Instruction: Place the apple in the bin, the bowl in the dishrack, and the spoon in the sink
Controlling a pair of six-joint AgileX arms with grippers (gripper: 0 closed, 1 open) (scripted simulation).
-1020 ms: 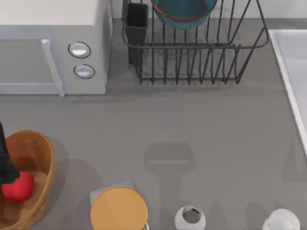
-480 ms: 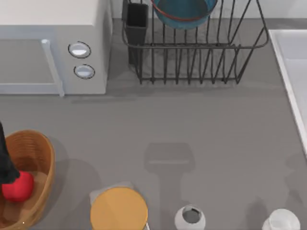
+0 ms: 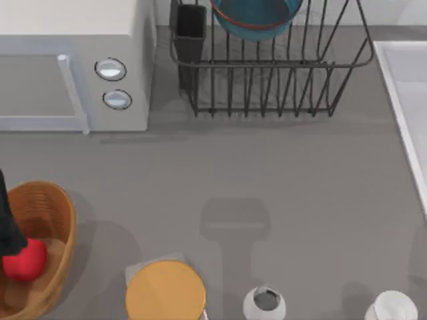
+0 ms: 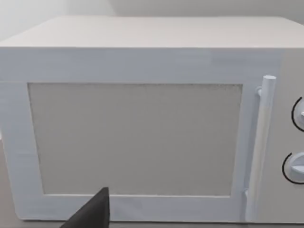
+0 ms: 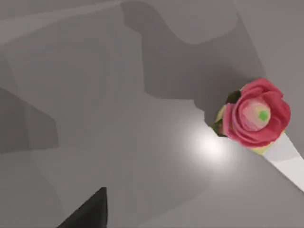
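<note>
The red apple (image 3: 25, 260) lies inside the wicker bin (image 3: 47, 207) at the table's lower left. My left arm (image 3: 7, 220) is a dark shape at the left edge, just above the apple; whether it touches the apple I cannot tell. A dark part of my left gripper (image 4: 90, 213) shows before the white microwave (image 4: 142, 133). The blue bowl (image 3: 255, 17) stands in the dishrack (image 3: 267, 87) at the back. The sink (image 3: 407, 87) runs along the right edge. A dark part of my right gripper (image 5: 85, 213) hangs over grey tabletop. The spoon is out of view.
The microwave (image 3: 67, 67) fills the back left. A flat yellow-orange disc (image 3: 165, 290) and two small white cups (image 3: 265, 301) (image 3: 391, 308) line the front edge. A pink rose (image 5: 254, 114) lies close to my right gripper.
The arm's shadow near the table's right edge has slid off toward the lower right and faded. The apple, bin, bowl and left arm have stayed put.
</note>
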